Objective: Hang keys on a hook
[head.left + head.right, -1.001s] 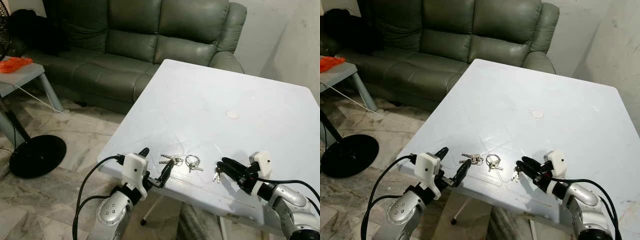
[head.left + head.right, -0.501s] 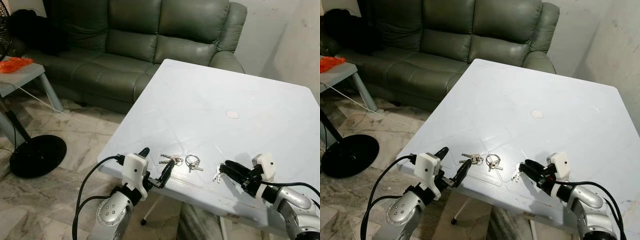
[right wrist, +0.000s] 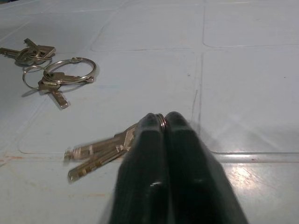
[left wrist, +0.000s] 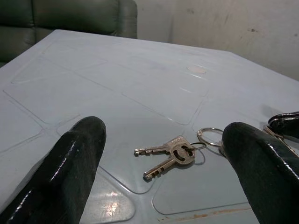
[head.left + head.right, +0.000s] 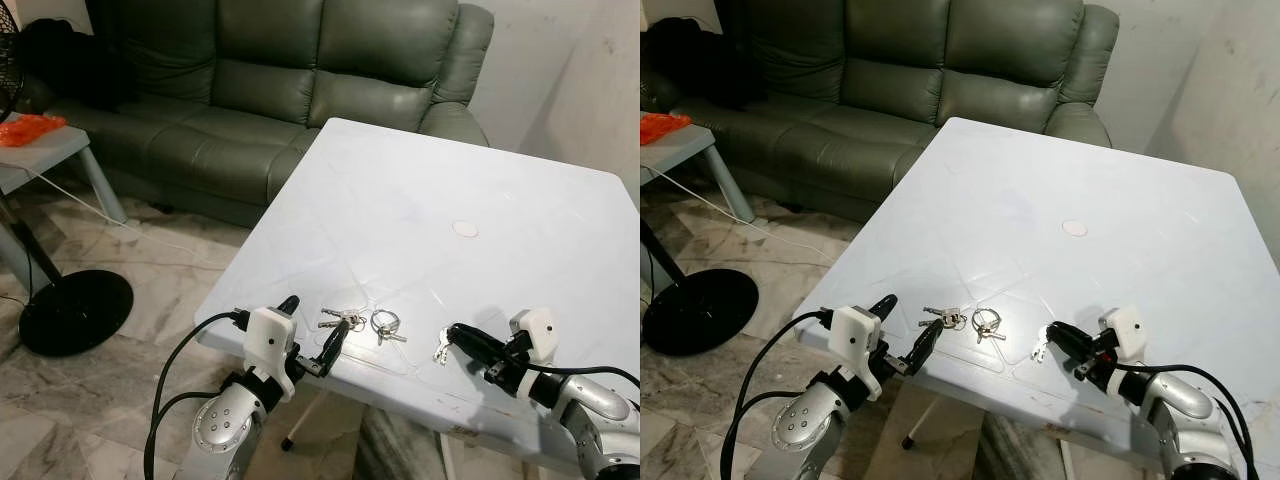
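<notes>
Three key sets lie near the front edge of the pale blue table (image 5: 450, 180). My left gripper (image 5: 315, 320) is open at that edge, and a bunch of keys (image 4: 170, 153) lies just beyond the gap between its fingers. To the right of that bunch is a ring with keys (image 5: 386, 324). Further right, my right gripper (image 5: 455, 333) is shut on the ring of a third key set (image 3: 98, 156). Those keys trail from the fingertips (image 3: 161, 123) and rest on the tabletop.
A green leather sofa (image 5: 300, 80) stands behind the table. To the left are a small grey side table (image 5: 40, 150) with an orange thing on it and a fan's black round base (image 5: 75, 310) on the marble floor. A small white disc (image 5: 465, 229) lies mid-table.
My right gripper's fingers have come together on the third key set and drawn back slightly to the right with it. The left gripper has not moved.
</notes>
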You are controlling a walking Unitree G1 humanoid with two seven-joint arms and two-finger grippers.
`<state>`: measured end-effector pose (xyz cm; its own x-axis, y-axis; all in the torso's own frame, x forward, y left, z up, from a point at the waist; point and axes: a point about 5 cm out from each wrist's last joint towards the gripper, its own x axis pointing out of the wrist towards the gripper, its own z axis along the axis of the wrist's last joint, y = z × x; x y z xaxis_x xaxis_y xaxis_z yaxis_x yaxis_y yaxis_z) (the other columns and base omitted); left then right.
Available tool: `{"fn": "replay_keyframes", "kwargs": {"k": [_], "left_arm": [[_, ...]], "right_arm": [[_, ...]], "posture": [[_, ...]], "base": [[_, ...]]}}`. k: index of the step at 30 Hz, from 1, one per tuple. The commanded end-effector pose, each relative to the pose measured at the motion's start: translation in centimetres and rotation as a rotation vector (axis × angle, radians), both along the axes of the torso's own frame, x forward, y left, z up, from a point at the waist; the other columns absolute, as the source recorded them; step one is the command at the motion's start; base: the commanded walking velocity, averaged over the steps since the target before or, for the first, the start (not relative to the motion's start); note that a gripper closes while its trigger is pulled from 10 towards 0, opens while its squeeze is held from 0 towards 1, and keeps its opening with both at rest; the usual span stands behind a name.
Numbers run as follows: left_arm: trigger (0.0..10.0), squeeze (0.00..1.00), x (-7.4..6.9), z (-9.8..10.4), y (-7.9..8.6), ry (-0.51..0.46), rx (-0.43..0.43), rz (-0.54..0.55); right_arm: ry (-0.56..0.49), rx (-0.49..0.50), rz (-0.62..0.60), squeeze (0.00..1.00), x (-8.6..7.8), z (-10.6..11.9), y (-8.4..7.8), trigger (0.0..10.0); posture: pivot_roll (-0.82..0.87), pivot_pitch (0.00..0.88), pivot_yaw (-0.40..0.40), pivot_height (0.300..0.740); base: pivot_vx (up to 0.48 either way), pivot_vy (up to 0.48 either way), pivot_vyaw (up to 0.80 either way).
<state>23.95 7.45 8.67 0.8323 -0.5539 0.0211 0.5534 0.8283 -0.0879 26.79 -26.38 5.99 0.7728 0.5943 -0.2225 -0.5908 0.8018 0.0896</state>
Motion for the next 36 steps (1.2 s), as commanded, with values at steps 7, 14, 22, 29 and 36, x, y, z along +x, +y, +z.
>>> {"fn": "replay_keyframes", "kwargs": {"k": [7,14,22,29,36], "left_arm": [[10.0,0.0,-0.1,0.2,-0.3,-0.001,-0.001,-0.016],[10.0,0.0,-0.1,0.2,-0.3,-0.002,-0.002,-0.016],[10.0,0.0,-0.1,0.2,-0.3,-0.001,-0.003,-0.018],[10.0,0.0,-0.1,0.2,-0.3,-0.001,-0.005,-0.021],[10.0,0.0,-0.1,0.3,-0.4,-0.003,-0.003,-0.024]], "right_arm": [[0.008,-0.02,-0.026,0.13,-0.1,0.1,-0.9,10.0],[0.005,-0.018,-0.017,0.0,-0.2,0.2,-1.1,10.0],[-0.01,0.045,-0.043,0.0,-0.2,0.7,-1.5,10.0],[-0.018,0.046,-0.049,0.0,-0.2,0.8,-1.7,10.0],[-0.009,0.028,-0.043,0.0,-0.4,0.6,-1.7,10.0]], "posture": [[-0.02,0.053,-0.072,0.74],[-0.02,0.052,-0.072,0.74],[-0.02,0.053,-0.07,0.74],[-0.02,0.054,-0.07,0.74],[-0.03,0.053,-0.069,0.74]], "base": [[0.0,0.0,0.0],[0.0,0.0,0.0],[0.0,0.0,0.0],[0.0,0.0,0.0],[0.0,0.0,0.0]]}}
